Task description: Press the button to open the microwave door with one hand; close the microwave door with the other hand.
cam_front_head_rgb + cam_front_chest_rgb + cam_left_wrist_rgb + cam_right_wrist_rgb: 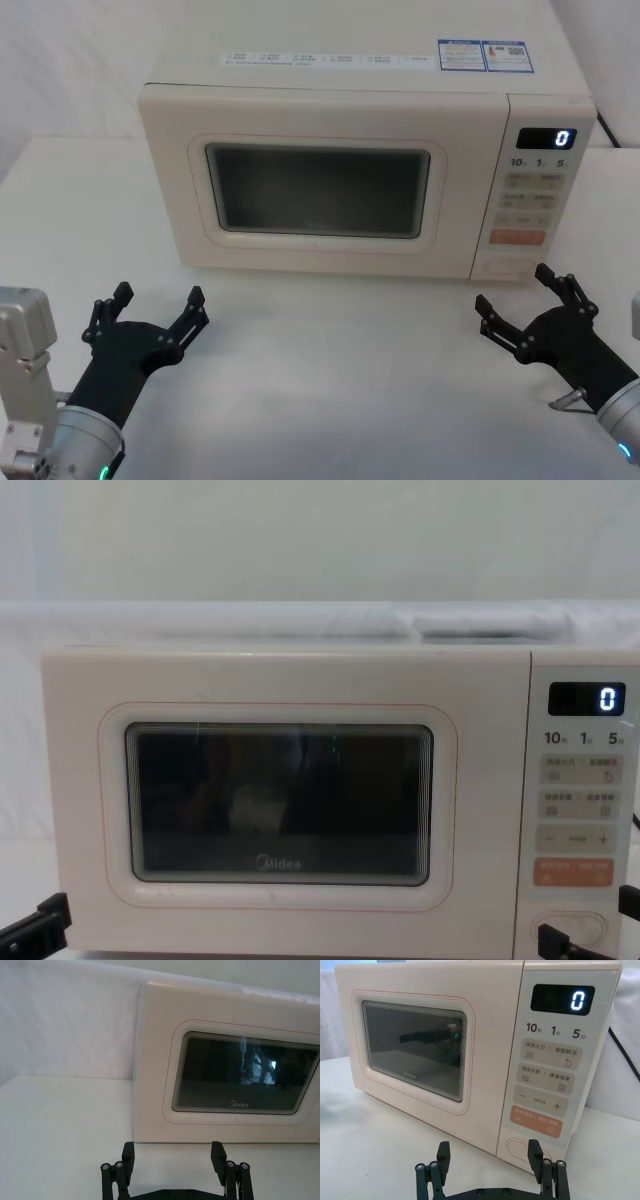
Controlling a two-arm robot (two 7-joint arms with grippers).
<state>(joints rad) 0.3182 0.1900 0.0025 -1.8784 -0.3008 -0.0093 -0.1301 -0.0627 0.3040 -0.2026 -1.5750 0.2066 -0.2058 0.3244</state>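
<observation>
microwave [330, 90]: cream, sits on white table [320, 380], front facing the robot.
door [230, 120]: flush with the front, closed; dark window [318, 190] with thin pink outline, "Midea" logo under the glass in chest view [278, 862].
panel [535, 195]: narrow strip right of door; display [546, 138] reads 0.
button [505, 267]: wide cream oval at bottom of panel, below the orange key [517, 238]; nothing touching it.
button, other views: right wrist view [520, 1149] straight ahead of the gripper; chest view [572, 927] at lower right.
right gripper [515, 290]: on the table's right side, just in front of the microwave's lower right corner, near the button but apart from it. Fingers [492, 318] spread wide, holding nothing.
right gripper, wrist view [489, 1152]: both fingertips parted, gap empty, aimed at the panel's bottom.
left gripper [158, 297]: on the table's left side, in front of the door's left part, apart from it. Fingers [190, 308] spread wide, holding nothing.
left gripper, wrist view [173, 1152]: parted tips, pointing at the door's lower left corner.
chest view: a dark fingertip at each lower corner, left [35, 930], right [555, 942].
</observation>
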